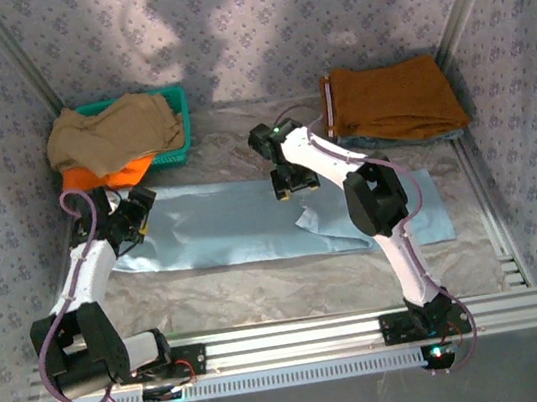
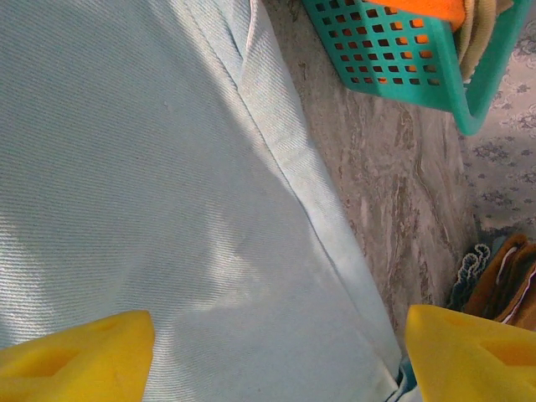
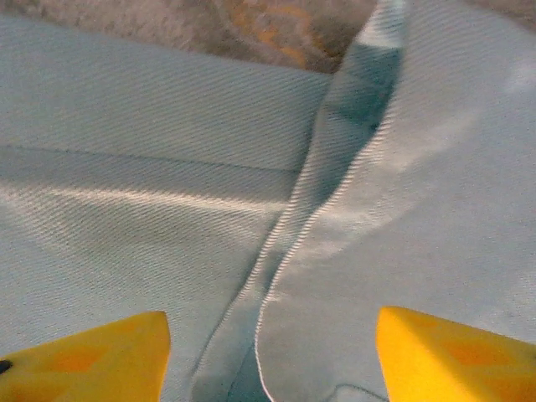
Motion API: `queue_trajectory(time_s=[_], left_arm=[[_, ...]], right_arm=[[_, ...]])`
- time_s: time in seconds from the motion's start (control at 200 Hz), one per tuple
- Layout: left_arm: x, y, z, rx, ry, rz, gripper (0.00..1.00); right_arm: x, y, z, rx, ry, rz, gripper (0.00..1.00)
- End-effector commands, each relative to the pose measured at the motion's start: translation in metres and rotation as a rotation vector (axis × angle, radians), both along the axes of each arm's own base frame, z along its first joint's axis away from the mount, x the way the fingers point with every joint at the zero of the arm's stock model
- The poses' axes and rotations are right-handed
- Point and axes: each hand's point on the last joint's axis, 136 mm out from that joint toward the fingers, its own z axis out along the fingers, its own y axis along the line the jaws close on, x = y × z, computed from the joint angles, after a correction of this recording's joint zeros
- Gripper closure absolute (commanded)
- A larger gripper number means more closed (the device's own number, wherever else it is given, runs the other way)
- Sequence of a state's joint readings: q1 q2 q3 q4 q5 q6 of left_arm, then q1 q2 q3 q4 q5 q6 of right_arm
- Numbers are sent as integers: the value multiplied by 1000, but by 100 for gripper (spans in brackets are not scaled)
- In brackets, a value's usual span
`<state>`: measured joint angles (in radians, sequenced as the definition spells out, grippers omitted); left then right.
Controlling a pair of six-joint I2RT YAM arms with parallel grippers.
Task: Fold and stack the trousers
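Teal basket (image 1: 183, 123), rust-brown stack (image 1: 395, 101) — behind trousers (image 1: 241, 220)

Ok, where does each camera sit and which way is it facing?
Top external: above, behind the bases, looking down at the table; both arms, left gripper and right gripper over the pale blue trousers.
Left wrist: down past its yellow fingertips at the trousers' edge and teal basket.
Right wrist: down past its yellow fingertips at a trouser fold.
Shared: all see the trousers; top and left wrist, the basket.
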<state>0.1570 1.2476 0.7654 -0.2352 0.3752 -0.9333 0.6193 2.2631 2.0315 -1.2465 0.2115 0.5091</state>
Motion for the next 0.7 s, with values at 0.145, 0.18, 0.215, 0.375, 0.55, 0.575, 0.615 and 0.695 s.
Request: queue_trajectory(time_s=[0.145,0.18,0.215,0.375,0.55,0.575,0.615,0.695], left_arm=[[-3,-1,1,-19,-3,-5,21],[-3,-1,1,-18,-4,-5,21],[-3,-1,1,-18,-3,-6,21],[-3,-1,-1,-19,-1,-5,21],[-3,1,0,-19,-2,-1,21],[-3,1,0,-19,-1,-2,21],[-3,1,-1,-19,0,1,21],[-3,1,-1,-21,1,0,21]], right_arm=[[5,-22,-17,-124,39,-68,34],[6,-23,-20,-127,40,-77,35],[8,-24,-24,-124,45,-85,37],[8,-22,-42,-66,80,-115,47],[6,-27,-36,-62,70,-119,85],[6,-27,-33,-60,64,-117,89],[6,-28,-26,-54,51,-115,94],[6,-27,-12,-38,29,-104,100]])
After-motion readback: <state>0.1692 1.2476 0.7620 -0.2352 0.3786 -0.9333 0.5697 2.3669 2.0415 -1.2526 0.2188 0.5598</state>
